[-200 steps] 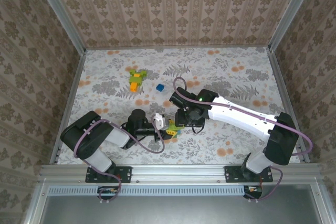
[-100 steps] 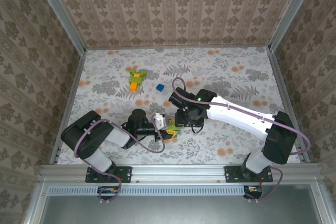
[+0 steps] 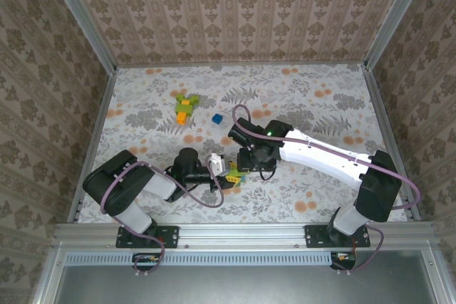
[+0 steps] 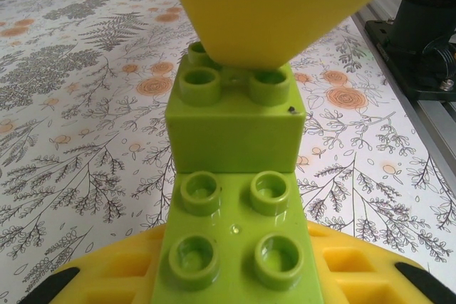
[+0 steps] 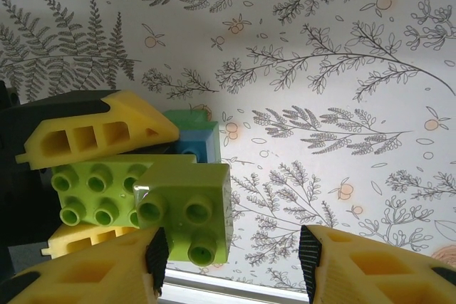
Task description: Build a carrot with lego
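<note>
My left gripper (image 4: pixel 239 169) is shut on a light green lego plate (image 4: pixel 231 236) that carries a light green two-by-two brick (image 4: pixel 235 115) at its far end. In the top view this stack (image 3: pixel 232 173) sits between the left gripper (image 3: pixel 221 174) and my right gripper (image 3: pixel 247 164), low on the table. The right gripper (image 5: pixel 231 265) stands open. The two-by-two brick (image 5: pixel 187 208) lies by its left pad (image 5: pixel 157 261), and the rest of the gap holds nothing. A blue brick (image 5: pixel 199 144) shows under the green ones.
A small cluster of green and orange bricks (image 3: pixel 185 107) lies at the back left of the flowered table (image 3: pixel 320 97), with a loose blue brick (image 3: pixel 216 119) next to it. The metal front rail (image 5: pixel 228 291) runs well in front of the right gripper.
The right gripper has barely moved, still close to the held green stack. The left arm has stayed still.
</note>
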Controlling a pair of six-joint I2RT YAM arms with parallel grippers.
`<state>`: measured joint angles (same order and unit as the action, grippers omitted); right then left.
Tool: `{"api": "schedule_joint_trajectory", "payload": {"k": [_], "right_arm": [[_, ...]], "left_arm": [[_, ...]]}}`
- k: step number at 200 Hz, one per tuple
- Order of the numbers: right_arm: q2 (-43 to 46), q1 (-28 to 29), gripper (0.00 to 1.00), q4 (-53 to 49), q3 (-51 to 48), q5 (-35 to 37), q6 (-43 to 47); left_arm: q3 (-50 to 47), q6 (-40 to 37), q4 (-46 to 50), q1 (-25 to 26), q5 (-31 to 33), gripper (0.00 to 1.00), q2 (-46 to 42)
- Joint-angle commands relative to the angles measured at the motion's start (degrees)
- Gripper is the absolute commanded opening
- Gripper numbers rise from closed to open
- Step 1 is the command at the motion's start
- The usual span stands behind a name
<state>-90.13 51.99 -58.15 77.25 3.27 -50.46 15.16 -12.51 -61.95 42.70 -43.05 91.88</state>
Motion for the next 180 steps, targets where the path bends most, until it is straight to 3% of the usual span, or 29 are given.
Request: {"api": "schedule_joint_trajectory", "payload": {"k": [1,41,108,147,166,180], "right_arm": [[1.1,-0.5,0.55,-3.5,4.6,3.1,2.2],[2.9,-0.6,0.56,-7.4,7.8,4.9,3.3],[5.8,-0.9,0.55,-4.8,-1.0,4.1,2.5],[7.0,-1.0,0.55,-3.0,-5.1,2.7,2.4],[7.4,-0.9,0.55,-2.1,-7.1,1.9,2.3],[7.8,-0.5,0.54,-0.9,-8.9,0.9,2.2]], "left_arm": [[-0.3,-1.8,7.4,0.4,3.1,0.32,2.0],[-0.3,-1.8,7.5,0.3,3.0,0.35,2.0],[-0.5,-1.6,7.5,0.4,2.0,0.47,1.4],[-1.1,-1.0,6.5,0.4,2.4,0.66,0.3],[-1.9,-0.4,5.6,0.3,2.6,0.99,-1.1],[-2.8,0.0,5.2,0.2,2.9,1.0,-2.8]]}}
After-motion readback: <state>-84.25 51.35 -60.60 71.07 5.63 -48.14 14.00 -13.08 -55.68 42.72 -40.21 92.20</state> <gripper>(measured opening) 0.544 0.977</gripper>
